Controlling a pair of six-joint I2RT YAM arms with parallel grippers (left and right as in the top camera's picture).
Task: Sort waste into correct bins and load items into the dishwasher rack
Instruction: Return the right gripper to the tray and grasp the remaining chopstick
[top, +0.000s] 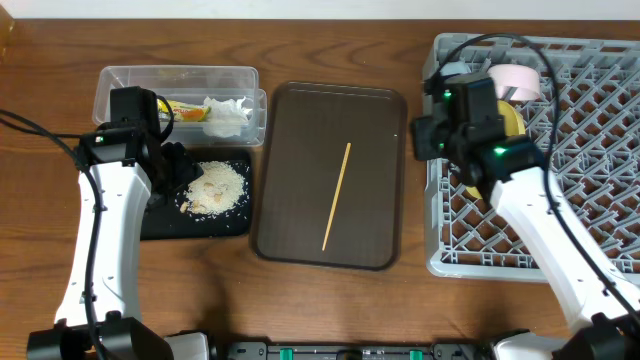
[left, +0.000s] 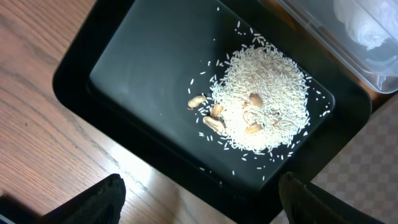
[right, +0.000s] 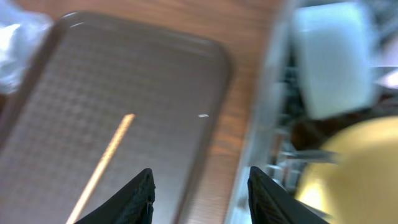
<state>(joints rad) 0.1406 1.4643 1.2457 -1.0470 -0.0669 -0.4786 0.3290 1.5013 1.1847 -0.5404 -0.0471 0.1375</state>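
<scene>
One wooden chopstick (top: 336, 195) (right: 102, 165) lies on the brown serving tray (top: 300, 130). The rice crumbs (top: 215, 187) (left: 264, 106) are heaped in the black tray (top: 165, 222) (left: 124, 62). Wrapper (top: 188, 108) and tissue (top: 226, 112) (left: 370, 25) lie in the clear tub (top: 120, 85) (left: 348, 46). A yellow plate (top: 512, 125) (right: 348, 162) and a white bowl (top: 518, 80) (right: 336, 59) sit in the dishwasher rack (top: 600, 180). My left gripper (top: 178, 170) (left: 199, 199) hovers open over the black tray. The right gripper (top: 428, 138) (right: 200, 186) is open and holds nothing, above the rack's left edge.
The rack's left wall (right: 261, 137) runs just right of the brown tray (right: 93, 93), with a strip of wooden table between them. The clear tub touches the black tray's far side. The right wrist view is blurred.
</scene>
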